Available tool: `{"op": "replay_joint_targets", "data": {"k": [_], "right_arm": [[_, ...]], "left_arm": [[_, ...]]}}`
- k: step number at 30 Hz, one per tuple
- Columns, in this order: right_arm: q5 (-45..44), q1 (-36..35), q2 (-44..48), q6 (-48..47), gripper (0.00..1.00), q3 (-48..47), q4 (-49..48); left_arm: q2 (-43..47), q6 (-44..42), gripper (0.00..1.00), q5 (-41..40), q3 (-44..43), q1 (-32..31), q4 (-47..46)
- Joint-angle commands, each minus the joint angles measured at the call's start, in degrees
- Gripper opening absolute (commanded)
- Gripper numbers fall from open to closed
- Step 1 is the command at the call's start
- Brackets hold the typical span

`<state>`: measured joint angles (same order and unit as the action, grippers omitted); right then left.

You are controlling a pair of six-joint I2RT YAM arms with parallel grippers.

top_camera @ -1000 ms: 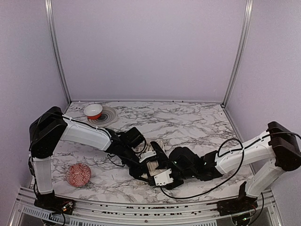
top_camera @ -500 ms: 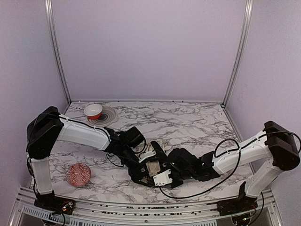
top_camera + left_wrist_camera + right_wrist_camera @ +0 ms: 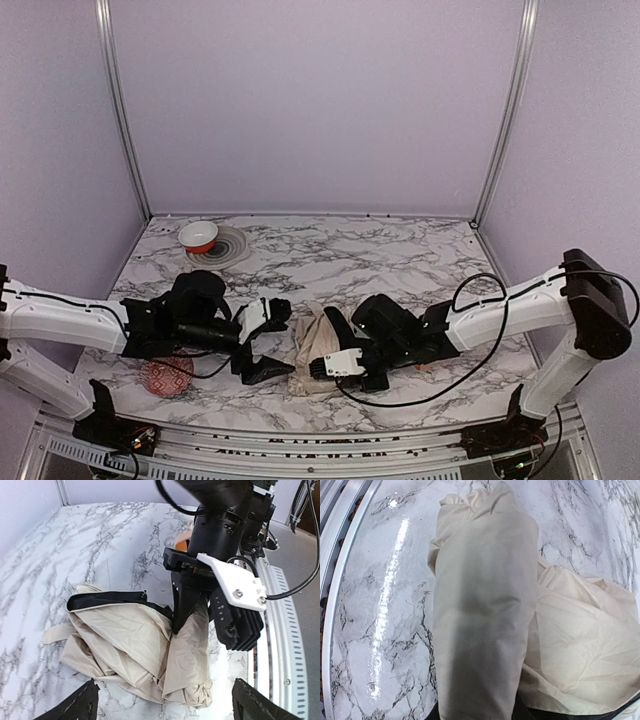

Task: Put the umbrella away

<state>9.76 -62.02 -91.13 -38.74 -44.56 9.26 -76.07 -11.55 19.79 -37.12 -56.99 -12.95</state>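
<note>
Fabric of the umbrella (image 3: 312, 345) lies crumpled in a cream heap on the marble table (image 3: 400, 250), directly between the two claws. The right gripper (image 3: 326, 348) has its fingers closed narrowly on a rolled fold of that cloth, which runs out ahead of it along the tabletop. The left gripper (image 3: 274, 340) faces it from the opposite side, jaws spread wide and holding nothing; the heap sits just in front of its fingertips. Behind this claw, beside its arm, rests a red patterned bowl (image 3: 166, 372). Well beyond it, near the back wall, a red bowl (image 3: 198, 236) stands upright on a ringed grey disc (image 3: 232, 248), its white inside and red outside showing.
</note>
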Motion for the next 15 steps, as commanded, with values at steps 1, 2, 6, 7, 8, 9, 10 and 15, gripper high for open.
{"op": "replay_joint_targets", "data": {"k": [1, 2, 6, 7, 8, 9, 10, 15], "right_arm": [[12.5, 3.2, -6.0, 5.3, 0.12, -2.6, 13.5], [14.2, 4.1, -7.2, 5.6, 0.12, -3.6, 14.7], [18.6, 5.3, -11.8, 7.2, 0.11, -7.2, 17.7], [20.4, 5.6, -12.8, 7.5, 0.11, -8.0, 18.5], [22.1, 6.0, -13.8, 7.5, 0.11, -9.0, 19.4], [23.6, 6.3, -14.8, 7.6, 0.11, -9.6, 20.2], [24.7, 6.5, -15.8, 7.6, 0.11, -10.1, 21.1], [28.6, 6.7, -20.0, 7.6, 0.11, -12.8, 24.9]], "left_arm": [[2.8, -11.4, 0.9, -15.8, 3.5, -8.2, -4.8], [2.6, -12.7, 0.88, -18.4, 3.7, -10.6, -4.1], [0.2, -17.1, 0.82, -25.3, 3.2, -15.5, -2.0], [-1.1, -18.5, 0.81, -27.1, 2.7, -16.4, -1.5], [-2.6, -19.8, 0.8, -28.7, 1.9, -17.2, -1.1], [-4.1, -20.7, 0.8, -30.7, 1.0, -17.8, -0.6], [-5.8, -21.5, 0.82, -32.5, 0.2, -18.3, -0.3], [-12.8, -23.8, 0.9, -35.5, -3.3, -18.9, 1.3]]}}
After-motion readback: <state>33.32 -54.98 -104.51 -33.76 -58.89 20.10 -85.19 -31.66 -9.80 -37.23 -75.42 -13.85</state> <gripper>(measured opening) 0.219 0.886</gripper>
